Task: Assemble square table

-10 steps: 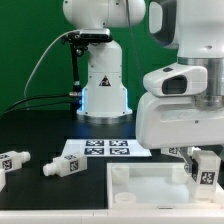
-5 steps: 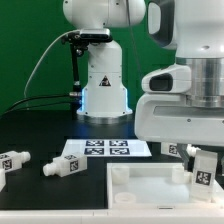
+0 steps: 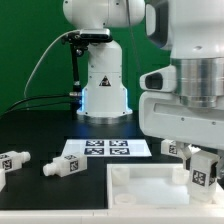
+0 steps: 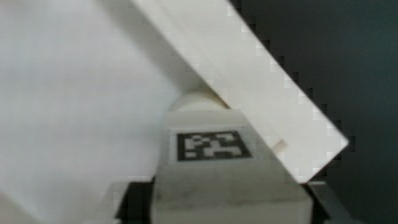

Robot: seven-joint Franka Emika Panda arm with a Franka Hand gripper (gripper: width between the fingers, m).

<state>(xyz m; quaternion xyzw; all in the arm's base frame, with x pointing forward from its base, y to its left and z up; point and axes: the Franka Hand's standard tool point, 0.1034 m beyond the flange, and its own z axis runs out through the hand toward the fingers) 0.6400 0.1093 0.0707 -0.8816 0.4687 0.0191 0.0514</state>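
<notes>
In the last second the arm (image 3: 190, 95) has turned above the worktop (image 3: 40, 130) while the pincer (image 3: 203, 168) stays clamped on a white leg (image 4: 221, 150) at the corner of the square slab (image 3: 140, 185) on the exterior view's right, near the worktop's front edge, so the leg is probably being twisted into place.

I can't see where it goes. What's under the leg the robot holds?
The white tabletop, near its corner, lies under the leg. The leg itself hides the spot right below it.
</notes>
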